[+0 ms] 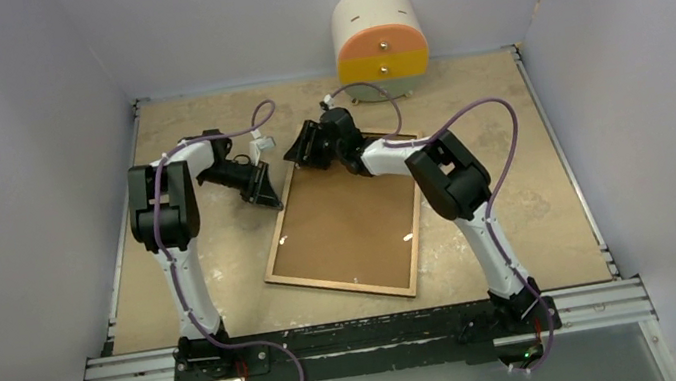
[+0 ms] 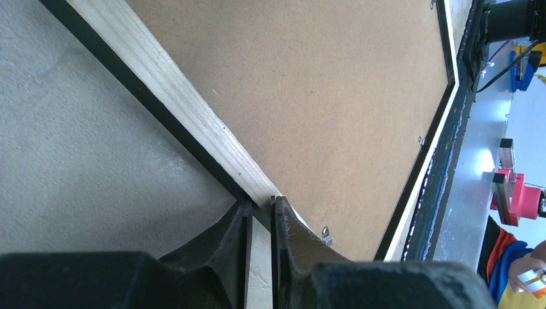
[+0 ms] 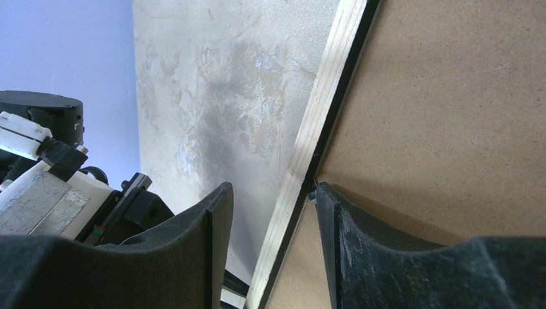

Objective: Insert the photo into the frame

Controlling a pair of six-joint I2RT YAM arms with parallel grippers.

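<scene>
The frame (image 1: 342, 288) lies face down in the middle of the table, light wood back up, with the brown backing board (image 1: 348, 214) inside it. The photo is hidden or out of view. My left gripper (image 1: 264, 193) is at the frame's left rail, about midway along it. In the left wrist view its jaws (image 2: 261, 206) stand narrowly apart, closed across the wood rail (image 2: 174, 84). My right gripper (image 1: 300, 151) is at the far left corner. In the right wrist view it (image 3: 270, 193) is open astride the rail (image 3: 322, 109), with one fingertip (image 3: 325, 193) on the board (image 3: 451, 96).
A round cream, orange and yellow drawer box (image 1: 379, 38) stands at the back wall, just behind the frame. Grey walls close in the table on three sides. A small metal tab (image 2: 326, 233) sits on the board by my left fingers.
</scene>
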